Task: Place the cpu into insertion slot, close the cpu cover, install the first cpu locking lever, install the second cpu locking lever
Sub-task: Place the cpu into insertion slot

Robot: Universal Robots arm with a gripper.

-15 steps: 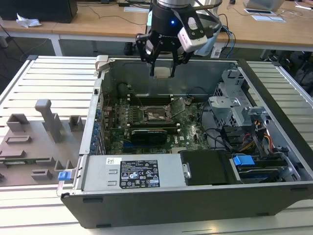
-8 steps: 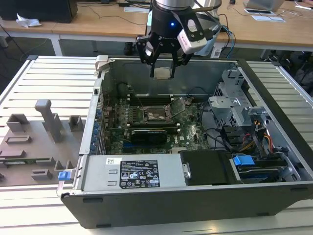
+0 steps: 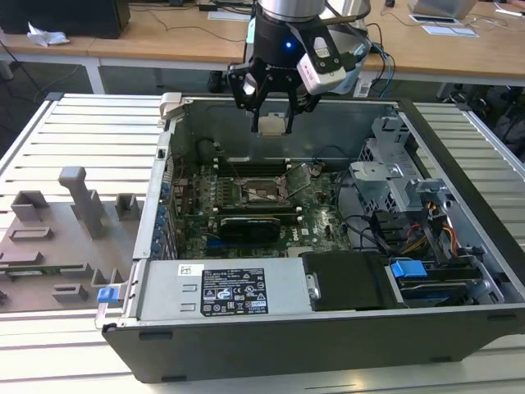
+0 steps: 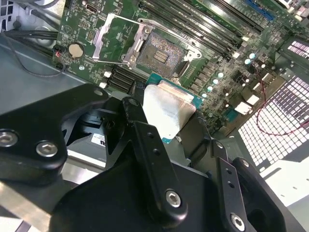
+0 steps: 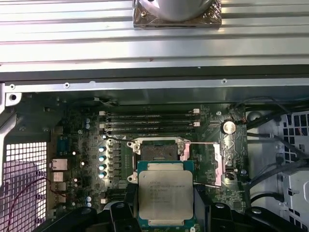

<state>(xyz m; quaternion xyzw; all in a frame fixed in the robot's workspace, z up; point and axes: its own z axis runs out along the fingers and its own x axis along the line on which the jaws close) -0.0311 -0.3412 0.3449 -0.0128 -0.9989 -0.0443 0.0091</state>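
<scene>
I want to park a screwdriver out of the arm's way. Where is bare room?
Bare table slats lie between the grey fixture tray and the table's far edge, at the exterior view's left. Crowded: the motherboard beneath the cpu, and the cabled drive bay.

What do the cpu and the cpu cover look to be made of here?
Cpu: a dull silver-grey metal lid, matte with faint print, seated on a thin green board whose edge shows around it. Cpu cover: thin sheet metal, probably steel, bare and shiny; its flat strip catches the light with a bright, slightly tinted sheen.
</scene>
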